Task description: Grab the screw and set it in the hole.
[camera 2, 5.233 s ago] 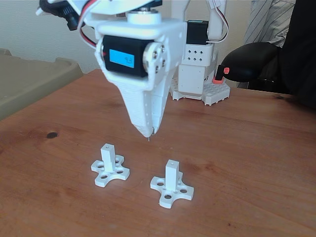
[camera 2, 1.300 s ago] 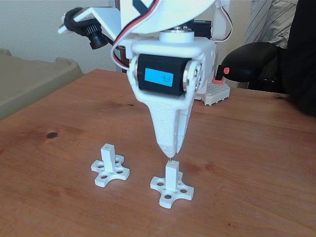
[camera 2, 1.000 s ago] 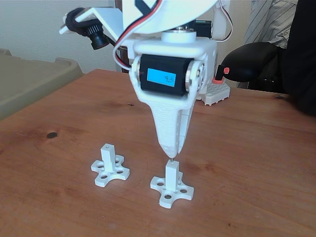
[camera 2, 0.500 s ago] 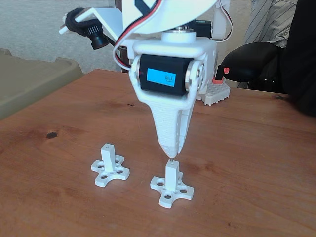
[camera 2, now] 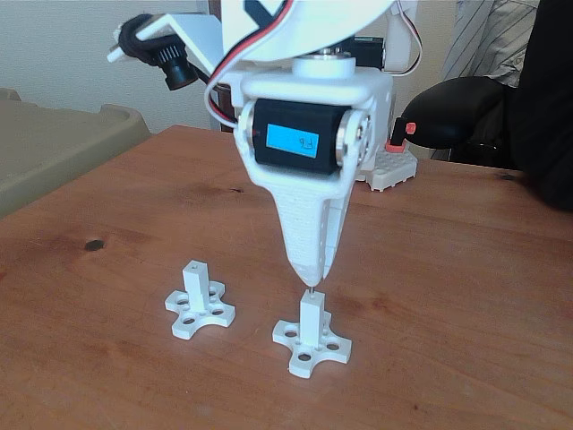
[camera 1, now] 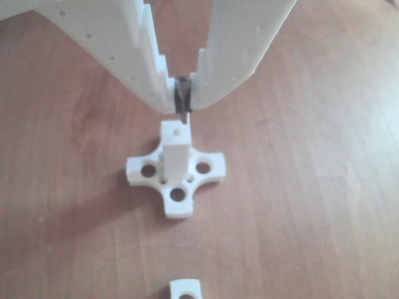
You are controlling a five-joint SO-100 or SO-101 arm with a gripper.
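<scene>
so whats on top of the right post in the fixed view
The screw stands upright over the post, pinched in the gripper, its tip at the hole. Whether the tip has entered cannot be told; the screw's head is hidden between the fingers.

Two white posts with cross-shaped bases stand on the bench: one post (camera 2: pixel 199 300) on the left of the fixed view, one post (camera 2: pixel 311 333) on the right. One screw (camera 1: pixel 182 107). One pincer (camera 2: pixel 310 279). One wooden bench (camera 2: pixel 448 296).

Claw (camera 1: pixel 182 99) pinches screw (camera 1: pixel 182 107), seemingly touching hole (camera 1: pixel 177 131).
</scene>
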